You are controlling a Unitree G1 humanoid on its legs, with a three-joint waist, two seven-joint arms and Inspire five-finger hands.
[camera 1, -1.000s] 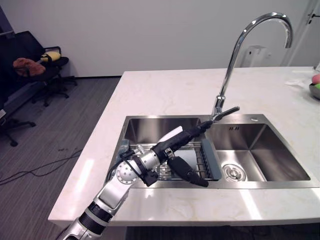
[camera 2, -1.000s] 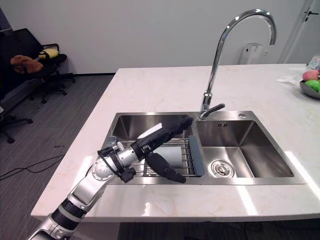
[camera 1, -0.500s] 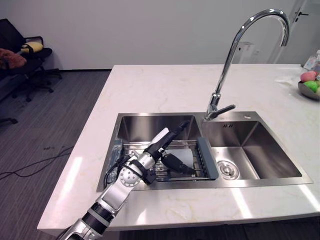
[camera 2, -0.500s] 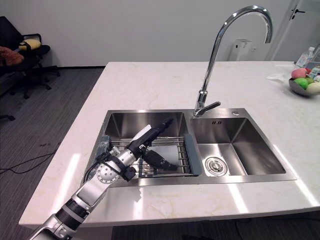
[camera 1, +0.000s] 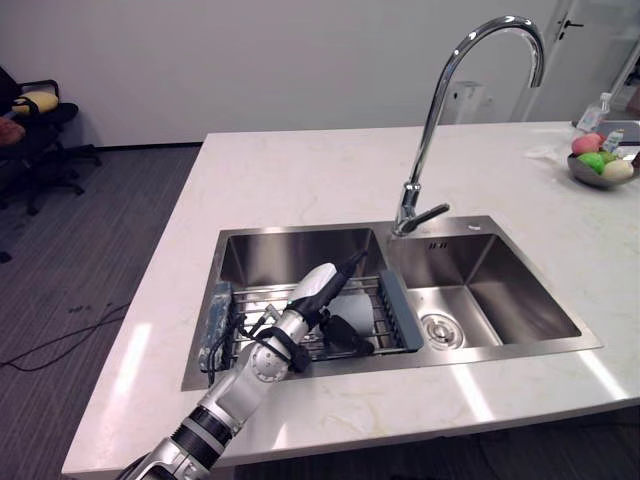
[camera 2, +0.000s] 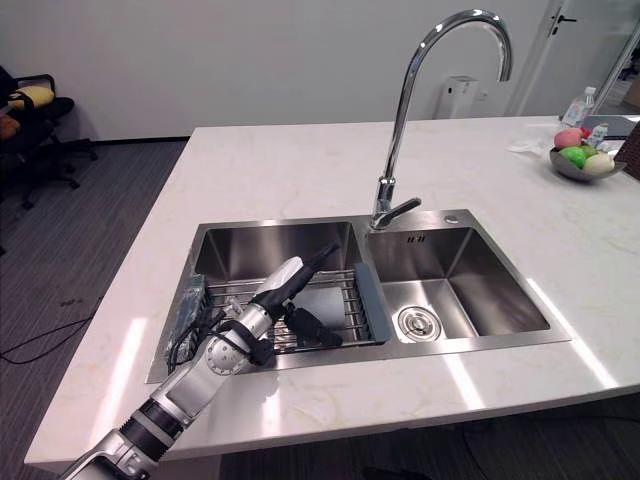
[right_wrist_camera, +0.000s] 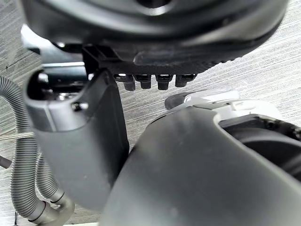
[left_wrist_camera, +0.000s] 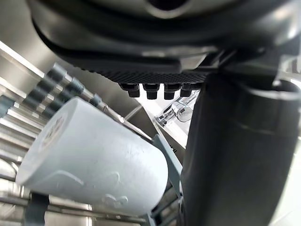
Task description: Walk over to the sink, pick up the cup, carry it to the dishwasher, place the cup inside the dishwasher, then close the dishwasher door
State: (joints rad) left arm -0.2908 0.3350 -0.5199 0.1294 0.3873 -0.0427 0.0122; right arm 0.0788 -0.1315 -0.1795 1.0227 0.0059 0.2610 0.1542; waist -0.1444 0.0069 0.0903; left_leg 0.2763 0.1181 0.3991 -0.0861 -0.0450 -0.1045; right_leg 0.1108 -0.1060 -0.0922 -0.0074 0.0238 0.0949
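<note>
Left basin (camera 1: 290,255) of sink (camera 1: 520,352): cup (left_wrist_camera: 94,160) on rack (camera 1: 250,300); faucet (camera 1: 430,130) behind; fruit bowl (camera 1: 598,168) far right.

Bright, even overhead room light; pale glare patches lie along the counter's (camera 1: 300,180) near edge; highlights gleam on the tap (camera 1: 407,205); the sink (camera 1: 520,300) basins look darker inside.

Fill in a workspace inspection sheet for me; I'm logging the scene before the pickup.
surface: white counter with a double sink; a rack sits in the left basin.
job's things: cup lies on its side on the rack.
clutter: fruit bowl at the counter's far right.
hands: left hand over the rack, fingers straight, thumb beside the cup; right hand open, above the floor.
cables: nothing seen on the counter.
surroundings: faucet behind the sink; chair far left.
</note>
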